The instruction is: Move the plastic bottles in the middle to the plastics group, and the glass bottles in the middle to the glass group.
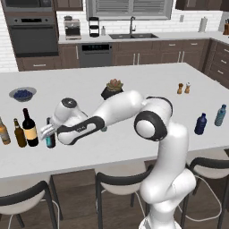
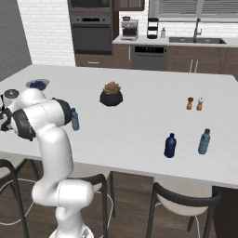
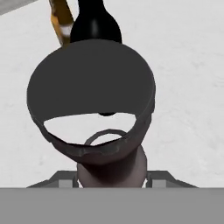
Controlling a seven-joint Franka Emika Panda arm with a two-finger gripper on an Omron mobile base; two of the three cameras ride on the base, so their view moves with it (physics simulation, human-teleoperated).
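My gripper [image 1: 47, 131] is shut on the neck of the short dark maroon-brown glass bottle [image 1: 50, 135], which stands upright at the counter's left end. Just left of it is the tall near-black wine bottle [image 1: 30, 128] with a cream label, then the glass group: a slim brown bottle [image 1: 19, 133] and an amber bottle [image 1: 3, 132]. In the hand view the held bottle [image 3: 94, 87] looms large, with the wine bottle [image 3: 95, 24] and amber bottle [image 3: 61, 17] behind it. The slim light-blue plastic bottle [image 2: 74, 119] stands mid-counter beside my arm. The plastics group, dark-blue [image 1: 201, 124] and light-blue [image 1: 220, 115], stands far right.
A potted plant [image 1: 114, 89] sits mid-counter, a bowl of blueberries [image 1: 22, 94] at the left rear, and salt and pepper shakers [image 1: 183, 88] at the right rear. Stools [image 1: 118, 183] line the near edge of the island [image 1: 134, 147].
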